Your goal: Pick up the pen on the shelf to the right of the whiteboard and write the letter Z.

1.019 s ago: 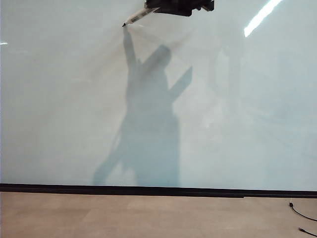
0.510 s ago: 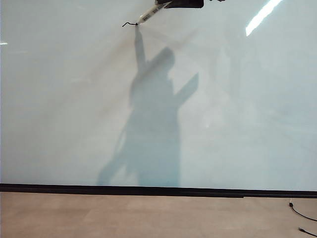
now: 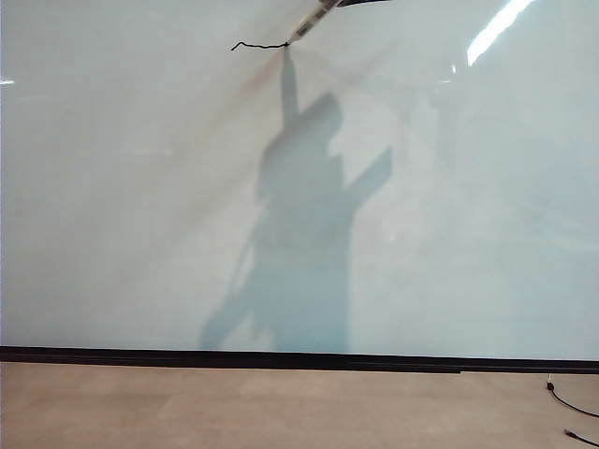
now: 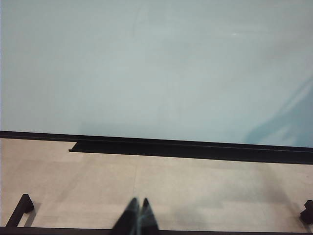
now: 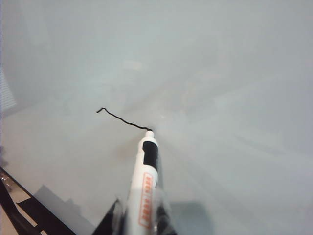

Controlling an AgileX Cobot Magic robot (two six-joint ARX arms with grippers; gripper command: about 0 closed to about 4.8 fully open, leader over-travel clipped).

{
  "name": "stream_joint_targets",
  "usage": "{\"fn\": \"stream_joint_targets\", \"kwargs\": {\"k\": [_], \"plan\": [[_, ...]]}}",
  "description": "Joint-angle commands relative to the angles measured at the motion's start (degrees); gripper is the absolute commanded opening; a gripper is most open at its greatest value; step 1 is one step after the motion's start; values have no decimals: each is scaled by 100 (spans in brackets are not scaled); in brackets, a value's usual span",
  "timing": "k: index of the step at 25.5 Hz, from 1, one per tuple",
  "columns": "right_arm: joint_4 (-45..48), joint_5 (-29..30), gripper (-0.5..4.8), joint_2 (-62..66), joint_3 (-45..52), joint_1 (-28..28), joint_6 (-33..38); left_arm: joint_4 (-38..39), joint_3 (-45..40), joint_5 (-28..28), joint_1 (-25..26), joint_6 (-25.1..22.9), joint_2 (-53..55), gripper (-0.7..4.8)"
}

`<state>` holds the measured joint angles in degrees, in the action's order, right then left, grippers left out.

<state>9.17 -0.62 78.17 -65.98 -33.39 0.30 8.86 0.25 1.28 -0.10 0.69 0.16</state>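
A slim white pen [image 5: 144, 188] with a dark tip presses its point against a large glossy pale whiteboard [image 3: 140, 206], near the board's top edge. A short wobbly black line, the letter Z [image 3: 259, 45] barely begun, ends at the tip.

- The floor [image 3: 281, 407] is beige and smooth, with faint square lines like tiles.
- A thin black cable [image 3: 571, 407] lies on the floor at the far right in the exterior view.
- A bright white streak of light [image 3: 496, 30] shines up high on the right.
- A big grey shadow [image 3: 299, 243] falls across the pale wall surface behind.
- In the left wrist view a long black ledge [image 4: 190, 148] runs just above the floor, and a black bar [image 4: 19, 210] sits low in one corner.
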Motion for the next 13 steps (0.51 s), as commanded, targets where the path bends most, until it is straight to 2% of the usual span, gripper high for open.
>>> {"fn": "stream_joint_targets", "kwargs": {"k": [1,13], "plan": [[0,-254,-6,-90,-31,68,-37,-33,13,2,0,-24,2,-5],[221,-490,-6,-505,492,216,-33,-33,13,2,-2,-24,2,-4]]}}
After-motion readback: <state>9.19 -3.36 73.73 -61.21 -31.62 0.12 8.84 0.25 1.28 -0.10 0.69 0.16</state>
